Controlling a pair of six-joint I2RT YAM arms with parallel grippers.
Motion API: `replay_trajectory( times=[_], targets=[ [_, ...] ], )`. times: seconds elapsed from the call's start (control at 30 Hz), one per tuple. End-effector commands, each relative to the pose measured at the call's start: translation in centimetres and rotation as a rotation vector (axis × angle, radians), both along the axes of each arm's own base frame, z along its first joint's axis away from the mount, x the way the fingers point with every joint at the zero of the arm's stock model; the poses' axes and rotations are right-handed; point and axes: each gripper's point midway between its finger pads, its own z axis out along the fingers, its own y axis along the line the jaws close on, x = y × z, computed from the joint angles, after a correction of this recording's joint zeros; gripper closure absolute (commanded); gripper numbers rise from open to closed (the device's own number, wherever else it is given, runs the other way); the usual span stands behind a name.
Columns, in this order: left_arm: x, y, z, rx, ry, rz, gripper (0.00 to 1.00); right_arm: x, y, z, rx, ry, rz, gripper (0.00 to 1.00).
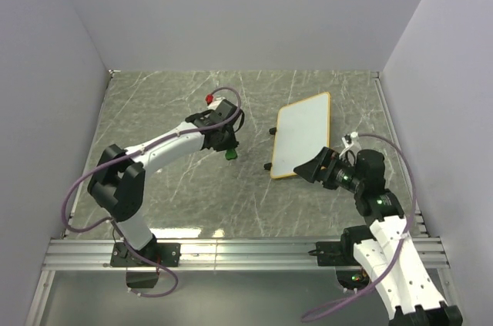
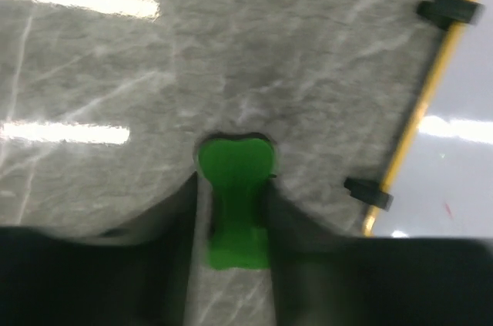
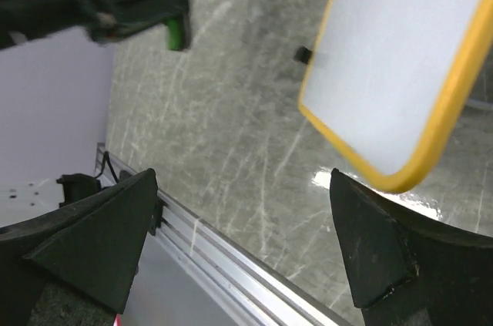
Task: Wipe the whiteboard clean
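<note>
The board (image 1: 302, 135) lies on the table (image 1: 169, 203), and its face looks white to me, bar one tiny reddish fleck in the left wrist view, so I judge the wiping nearly done. My left gripper (image 2: 233, 183) pinches the green eraser (image 1: 231, 155) just left of the board. My right gripper (image 3: 246, 241) is spread at the board's near corner, holding nothing

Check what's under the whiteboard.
Two small black feet poke out from under the whiteboard along its left edge, resting on the table. Everything else beneath is covered by the board itself.
</note>
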Motion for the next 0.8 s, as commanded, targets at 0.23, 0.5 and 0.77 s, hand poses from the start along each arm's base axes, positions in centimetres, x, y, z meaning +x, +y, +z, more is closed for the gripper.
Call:
replay_trajectory(
  times=[0.23,0.5,0.77],
  targets=[
    [-1.2,3.3,-6.6,0.206,0.121,0.049,0.19,-4.1,-2.5,8.0,-0.102,-0.080,-0.081,0.00],
    [-0.9,1.9,-5.8,0.174,0.137,0.042,0.01,-6.1,-3.5,9.4,-0.161,-0.100,-0.093,0.00],
    [0.9,-0.8,3.9,-0.015,-0.062,0.000,0.01,-6.7,-4.8,13.3,-0.188,-0.199,-0.158,0.00]
  ],
)
